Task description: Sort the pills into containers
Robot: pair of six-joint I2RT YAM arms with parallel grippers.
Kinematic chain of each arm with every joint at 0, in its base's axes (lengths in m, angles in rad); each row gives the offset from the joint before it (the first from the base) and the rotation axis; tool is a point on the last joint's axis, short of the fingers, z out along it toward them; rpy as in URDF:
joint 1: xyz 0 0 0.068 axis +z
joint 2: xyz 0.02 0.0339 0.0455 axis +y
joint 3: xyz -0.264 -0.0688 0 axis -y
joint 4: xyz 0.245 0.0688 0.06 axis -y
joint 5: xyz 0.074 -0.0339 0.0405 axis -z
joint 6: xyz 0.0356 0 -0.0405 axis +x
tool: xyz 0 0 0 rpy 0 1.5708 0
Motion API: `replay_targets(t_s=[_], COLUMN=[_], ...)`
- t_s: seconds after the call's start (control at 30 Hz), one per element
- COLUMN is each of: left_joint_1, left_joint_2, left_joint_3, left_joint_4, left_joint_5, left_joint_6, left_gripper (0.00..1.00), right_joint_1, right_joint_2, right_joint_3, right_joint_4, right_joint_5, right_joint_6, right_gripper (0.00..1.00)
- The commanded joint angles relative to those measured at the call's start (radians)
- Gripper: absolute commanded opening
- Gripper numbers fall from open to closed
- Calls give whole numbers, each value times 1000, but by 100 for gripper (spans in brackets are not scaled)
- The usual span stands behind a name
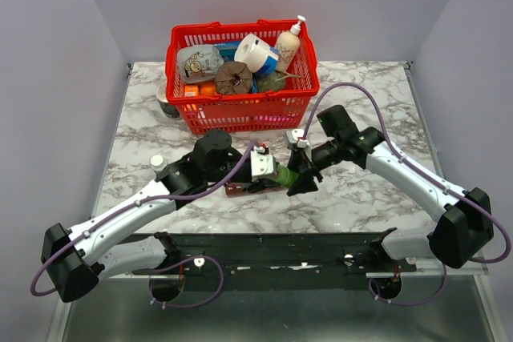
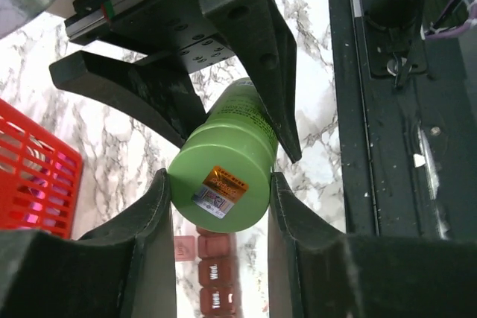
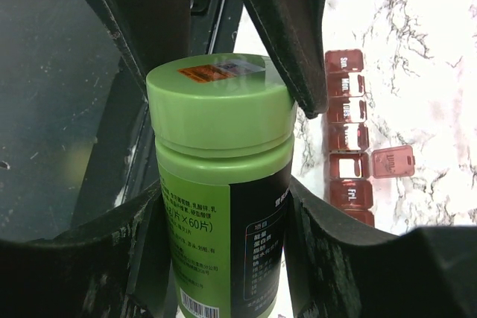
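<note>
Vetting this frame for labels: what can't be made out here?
- All views: green bottle contents, since it is opaque and capped.
- Top external: pill organizer mostly hidden under the left arm.
- Right wrist: organizer's lower end hidden behind the right fingers; compartment contents indiscernible.

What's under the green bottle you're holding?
The dark red plastic pill organizer strip lies below the green cylindrical bottle, one lid flipped open. The bottle hides part of it; contents unseen.
</note>
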Motion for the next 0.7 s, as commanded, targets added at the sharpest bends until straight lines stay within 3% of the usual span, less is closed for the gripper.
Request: replay_targets(t_s=[0.0,0.1,0.13,0.17,0.33,0.37,0.53,0.67], left_joint_1=[-4,16,22,27,96,99,111,139], left_joint_2=[-17,-16,1,14,107,112,175,230], left_joint_3=[8,8,13,28,76,73,148,146], left_joint_4=[20,63,55,32,-72,-80,-277,-250], left_joint_5=[-12,-65,-122,-186,-205,-211,-263,-153], left_joint_6=[-146,-338,-527,-606,-1091,-1250,-1527,-1659], left_gripper=[0,0,0,0,0,0,0,0], right_joint_1=[3,3,3,3,3,3,3,3], right_joint_2=[2,0,0,-6,-26,-29,-15,-4], right_joint_3=[14,14,11,11,-13,-13,-13,-7], right_joint_4=[-1,22,30,37,134,142,183,186], right_joint_5=[-48,-9,10,48,195,215,323,323], right_joint_6=[-23,-5,4,21,96,113,150,159], right_gripper=[3,3,3,3,3,3,3,3])
